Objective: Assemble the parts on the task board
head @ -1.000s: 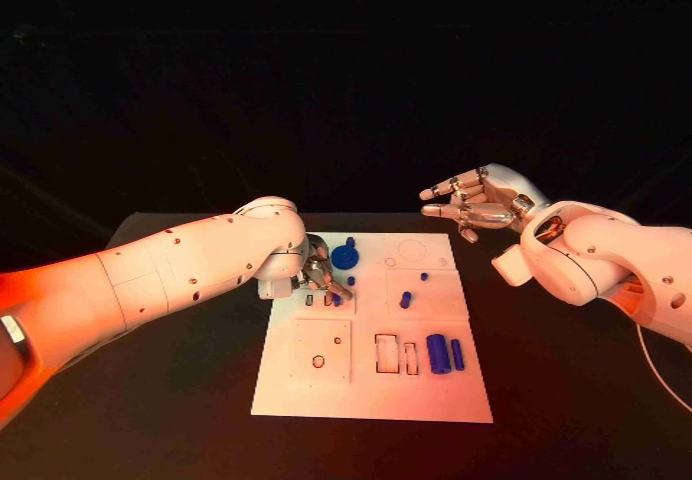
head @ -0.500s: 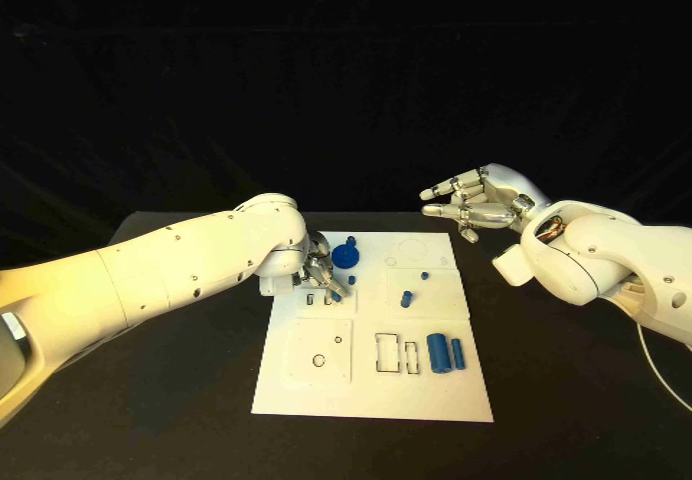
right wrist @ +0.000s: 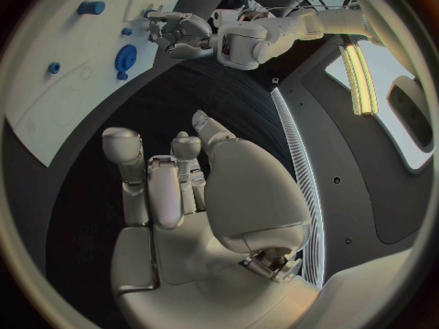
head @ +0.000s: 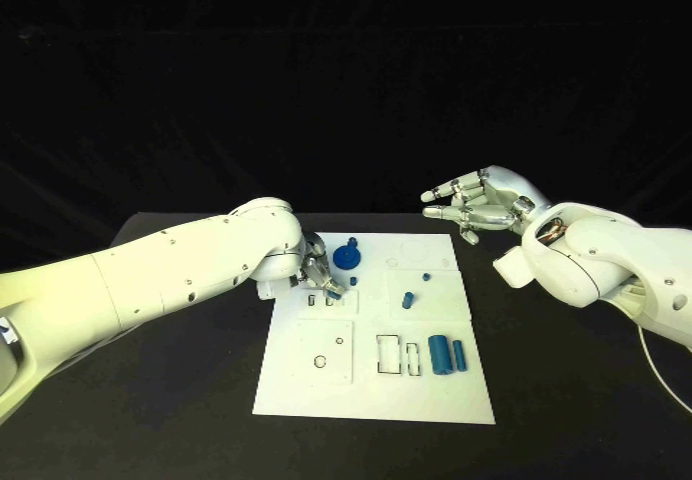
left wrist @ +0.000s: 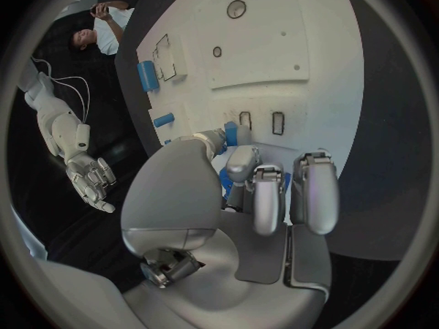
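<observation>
- Over the far left part of the flat white task board [head: 375, 400], reaching down with the silver left hand [head: 320, 278], fingers curled in close together.
- Between the thumb and one fingertip, pinching what looks like a small blue plastic peg [left wrist: 230, 133]; mostly hidden, so not being fully sure.
- Just past the peg, pointing the fingers at two little dark slots [left wrist: 277, 122] cut in the board, lying on the robot's side of the hand.
- Probably needing only a short move toward the robot and down, keeping the peg's long side lined up with a slot.
- Close behind the hand, staying just beside the round blue toothed gear [head: 346, 257].
- Down at the near right part of the board, leaving one fat and one thin blue cylinder [head: 438, 354] lying side by side, well apart from the hand.
- Up in the air past the board's far right corner, holding the silver right hand [head: 476, 205] with fingers loosely curled, gripping nothing, and being much farther from the slots than the left one.
</observation>
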### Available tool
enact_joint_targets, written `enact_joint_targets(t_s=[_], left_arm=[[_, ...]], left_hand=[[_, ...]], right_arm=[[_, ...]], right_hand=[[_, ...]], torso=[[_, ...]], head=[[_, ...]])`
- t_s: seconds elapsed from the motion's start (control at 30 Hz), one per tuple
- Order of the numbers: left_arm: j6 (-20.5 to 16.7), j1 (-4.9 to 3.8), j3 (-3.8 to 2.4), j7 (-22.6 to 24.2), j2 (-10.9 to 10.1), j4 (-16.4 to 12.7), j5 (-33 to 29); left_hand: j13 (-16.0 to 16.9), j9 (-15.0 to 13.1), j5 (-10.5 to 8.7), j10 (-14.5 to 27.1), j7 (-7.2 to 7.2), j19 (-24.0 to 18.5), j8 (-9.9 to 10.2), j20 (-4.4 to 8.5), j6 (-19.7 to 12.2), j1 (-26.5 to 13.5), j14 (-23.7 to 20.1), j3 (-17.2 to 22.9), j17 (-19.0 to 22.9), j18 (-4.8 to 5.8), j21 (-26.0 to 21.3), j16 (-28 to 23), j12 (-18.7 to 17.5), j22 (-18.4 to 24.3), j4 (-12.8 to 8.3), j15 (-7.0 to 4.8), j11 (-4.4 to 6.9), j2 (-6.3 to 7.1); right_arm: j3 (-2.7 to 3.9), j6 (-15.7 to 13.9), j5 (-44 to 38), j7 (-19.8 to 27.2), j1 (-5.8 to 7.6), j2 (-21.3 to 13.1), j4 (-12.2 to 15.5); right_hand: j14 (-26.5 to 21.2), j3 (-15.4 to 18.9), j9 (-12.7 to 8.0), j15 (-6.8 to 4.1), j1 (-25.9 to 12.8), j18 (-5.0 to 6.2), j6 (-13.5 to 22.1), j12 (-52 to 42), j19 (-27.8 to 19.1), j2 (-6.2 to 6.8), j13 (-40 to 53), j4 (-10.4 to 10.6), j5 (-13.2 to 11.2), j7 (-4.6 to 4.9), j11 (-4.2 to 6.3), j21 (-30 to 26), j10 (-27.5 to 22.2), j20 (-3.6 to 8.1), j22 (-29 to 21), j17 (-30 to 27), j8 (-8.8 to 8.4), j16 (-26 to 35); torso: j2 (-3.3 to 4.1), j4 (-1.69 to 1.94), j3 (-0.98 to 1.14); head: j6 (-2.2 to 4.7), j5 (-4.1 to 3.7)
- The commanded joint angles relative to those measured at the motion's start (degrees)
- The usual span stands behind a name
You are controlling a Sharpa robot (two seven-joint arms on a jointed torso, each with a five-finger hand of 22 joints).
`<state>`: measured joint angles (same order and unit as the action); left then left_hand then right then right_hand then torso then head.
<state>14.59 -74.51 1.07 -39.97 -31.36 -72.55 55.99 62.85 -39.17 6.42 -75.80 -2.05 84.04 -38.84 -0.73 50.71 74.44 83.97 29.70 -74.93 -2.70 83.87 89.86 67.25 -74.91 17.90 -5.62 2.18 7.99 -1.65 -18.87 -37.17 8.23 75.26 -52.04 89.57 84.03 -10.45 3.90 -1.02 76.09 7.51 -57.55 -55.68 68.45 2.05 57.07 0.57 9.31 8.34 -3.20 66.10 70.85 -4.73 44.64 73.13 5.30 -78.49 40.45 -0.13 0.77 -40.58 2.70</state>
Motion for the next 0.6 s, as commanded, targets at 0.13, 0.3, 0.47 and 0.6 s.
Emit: enact_joint_targets(t_s=[0.13, 0.3, 0.47, 0.6], left_arm=[[-6.27, 0.35, 0.06, -0.35, -1.04, -1.76, 0.02], [-7.91, 0.83, 0.08, -0.01, -2.20, -3.39, 0.61], [-7.48, 1.24, 0.12, -0.27, -3.09, -4.56, 1.38], [-6.62, 1.47, 0.16, -0.56, -3.44, -4.93, 1.93]], left_hand=[[0.23, -0.70, 1.67, -0.76, 0.17, 2.92, -0.57, 0.02, 0.60, -2.08, 6.03, 11.78, -15.07, 0.79, 0.35, 0.14, 0.45, -7.92, -10.97, 0.05, 0.08, 0.55], [0.45, -1.03, 2.51, -1.05, 0.25, 3.04, -0.74, 0.08, 0.75, -2.97, 6.03, 12.73, -15.07, 0.85, 0.53, 0.14, 0.68, -8.19, -11.77, -0.02, 0.15, 0.93], [0.41, -1.12, 2.73, -1.10, 0.27, 3.09, -0.78, 0.10, 0.81, -3.24, 6.03, 13.00, -15.07, 0.87, 0.61, 0.14, 0.66, -8.30, -12.07, -0.05, 0.18, 1.09], [0.24, -1.14, 2.77, -1.03, 0.28, 3.10, -0.78, 0.11, 0.83, -3.31, 6.03, 13.09, -15.07, 0.88, 0.61, 0.14, 0.51, -8.31, -12.19, -0.05, 0.19, 1.16]], right_arm=[[-0.05, -0.54, 0.26, 0.57, -0.10, 0.06, -0.12], [-0.09, -0.52, 0.34, 0.63, -0.18, 0.05, -0.17], [-0.12, -0.45, 0.38, 0.68, -0.35, 0.08, -0.26], [-0.13, -0.36, 0.40, 0.72, -0.49, 0.11, -0.30]], right_hand=[[2.41, -0.16, -0.02, -0.28, -0.03, 0.87, 0.57, -0.21, 0.57, -0.57, -0.09, -0.20, 0.32, 0.02, 0.10, -0.33, -0.26, -0.02, -0.08, 0.03, -0.17, 0.20], [2.41, -0.15, -0.02, -0.28, -0.08, 0.88, 0.58, -0.18, 0.55, -0.55, -0.12, -0.18, 0.43, 0.03, 0.10, -0.37, -0.28, -0.02, -0.15, 0.03, -0.18, 0.21], [2.41, -0.15, -0.02, -0.28, -0.08, 0.88, 0.58, -0.18, 0.55, -0.55, -0.12, -0.18, 0.43, 0.03, 0.10, -0.37, -0.28, -0.02, -0.15, 0.03, -0.18, 0.21], [2.41, -0.15, -0.02, -0.28, -0.08, 0.88, 0.58, -0.18, 0.55, -0.55, -0.12, -0.18, 0.43, 0.03, 0.10, -0.37, -0.28, -0.02, -0.15, 0.03, -0.18, 0.21]], torso=[[-0.02, 0.06, 0.03], [0.02, 0.11, 0.05], [0.01, 0.18, 0.05], [0.01, 0.09, 0.03]], head=[[-0.02, 0.21], [-0.12, 0.26], [-0.26, 0.41], [-0.38, 0.67]])
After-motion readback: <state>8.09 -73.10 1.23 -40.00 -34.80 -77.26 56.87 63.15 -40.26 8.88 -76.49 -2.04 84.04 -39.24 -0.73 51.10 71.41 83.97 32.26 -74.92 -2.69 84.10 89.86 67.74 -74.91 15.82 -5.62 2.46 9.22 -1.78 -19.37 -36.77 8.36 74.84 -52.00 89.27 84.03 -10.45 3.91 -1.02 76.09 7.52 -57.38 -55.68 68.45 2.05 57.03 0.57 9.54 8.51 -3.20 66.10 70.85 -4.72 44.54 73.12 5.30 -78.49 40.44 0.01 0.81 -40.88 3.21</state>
